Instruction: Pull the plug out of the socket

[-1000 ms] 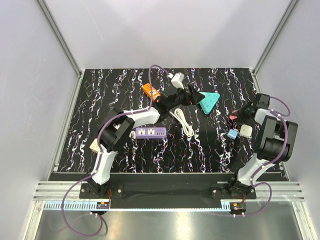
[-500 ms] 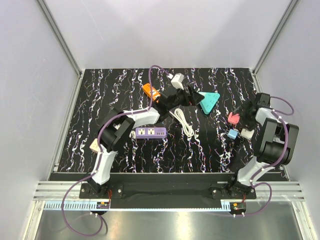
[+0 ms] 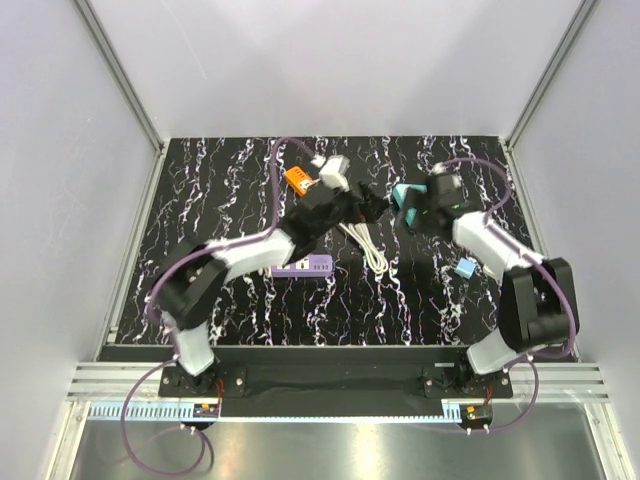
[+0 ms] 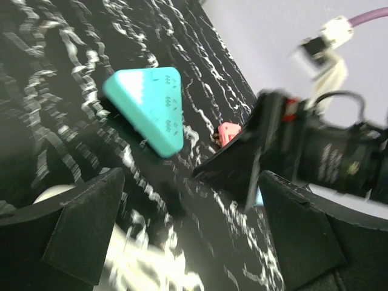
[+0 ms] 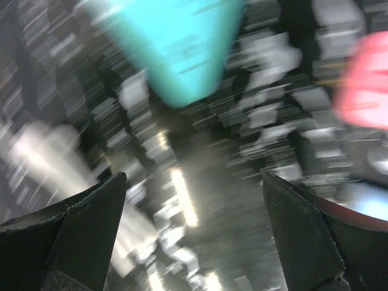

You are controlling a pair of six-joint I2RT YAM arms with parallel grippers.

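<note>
The teal socket block (image 4: 148, 106), a rounded plastic triangle with a slotted face, lies flat on the black marbled table (image 3: 200, 200) at far centre. No seated plug can be made out; a white cord (image 3: 372, 248) lies bundled nearby. The block sits between the left gripper (image 4: 191, 182) and right gripper (image 5: 193, 182), one corner toward the left jaws; both stand wide open and empty, the right apparently nearer.

Three plastic socket blocks: long purple strip (image 3: 305, 266), orange bar (image 3: 297, 180), teal triangle (image 4: 151, 103). Two small plastic plugs: light-blue plug (image 3: 464, 268), pink plug (image 4: 228, 132). One white coiled cable (image 3: 372, 250).
</note>
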